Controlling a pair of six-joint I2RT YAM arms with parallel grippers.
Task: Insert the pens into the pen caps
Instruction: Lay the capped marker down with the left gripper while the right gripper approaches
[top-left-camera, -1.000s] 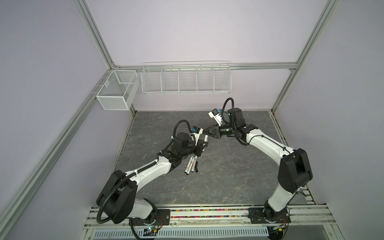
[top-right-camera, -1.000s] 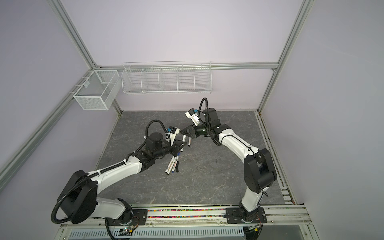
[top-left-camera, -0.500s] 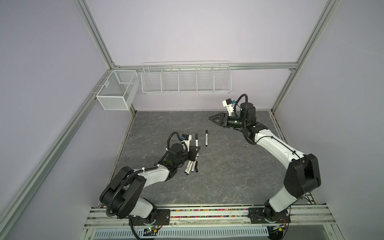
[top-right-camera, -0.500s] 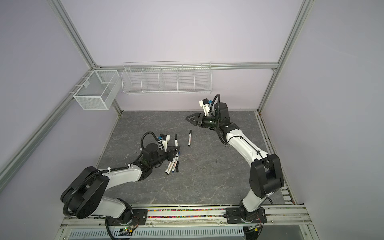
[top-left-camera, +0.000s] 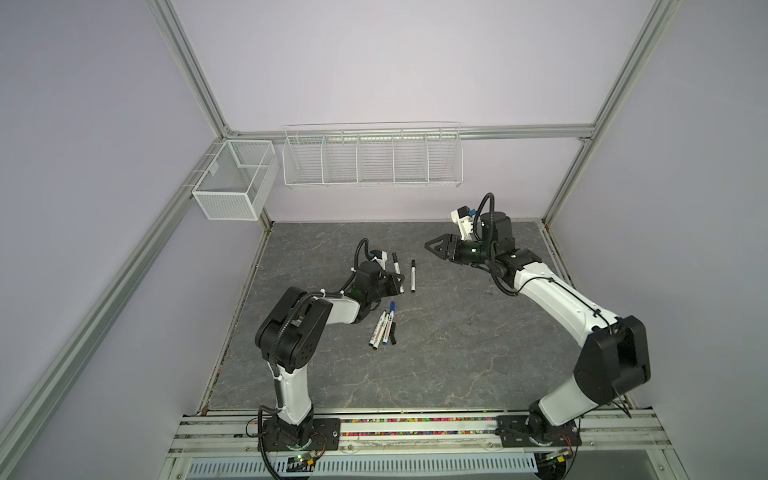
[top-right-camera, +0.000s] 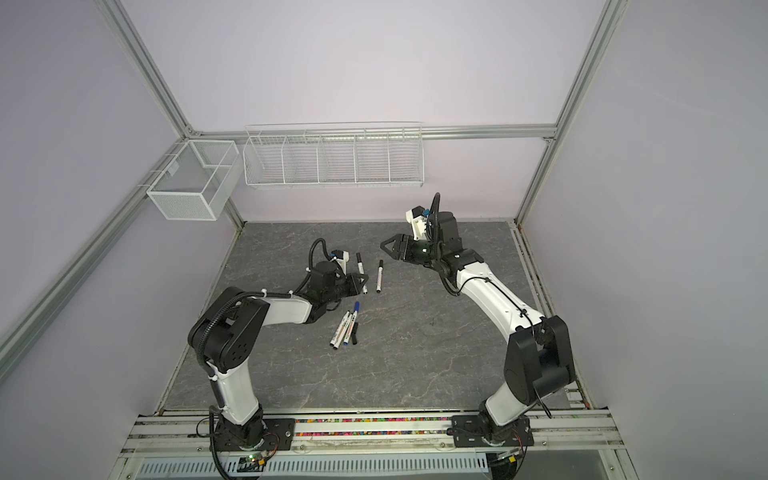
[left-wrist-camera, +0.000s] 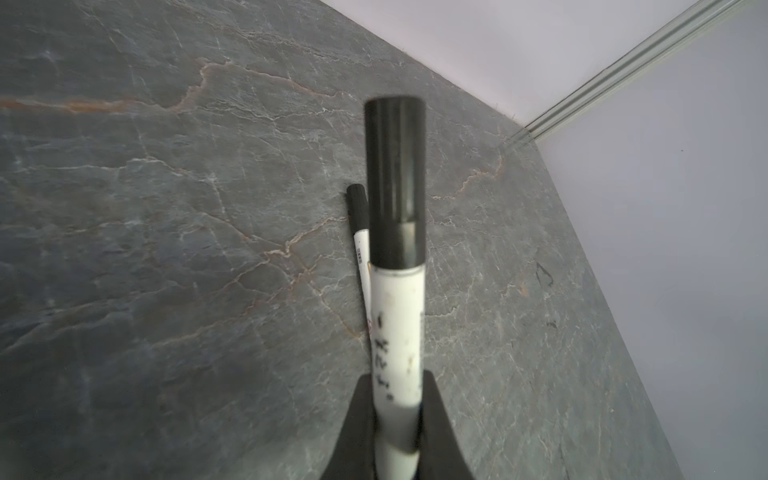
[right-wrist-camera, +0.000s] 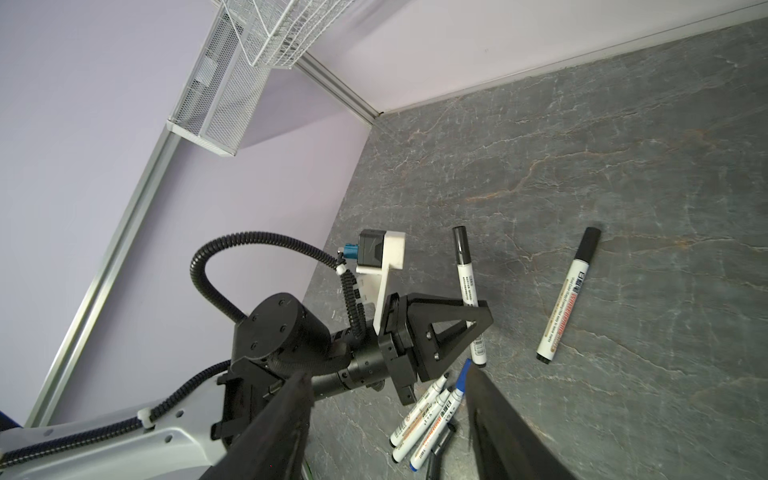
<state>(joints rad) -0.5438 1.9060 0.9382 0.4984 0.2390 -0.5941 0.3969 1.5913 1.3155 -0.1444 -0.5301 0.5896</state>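
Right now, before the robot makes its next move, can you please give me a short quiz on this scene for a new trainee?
1. True or false: the right gripper holds a marker pen.
2. What is the left gripper shut on? A) a loose black cap B) a black-capped marker pen C) nothing
3. Fill in: in the cluster of marker pens beside the left arm, one pen has ___ ends.

Key: 1 false, it is open and empty. 2 B. 3 blue.
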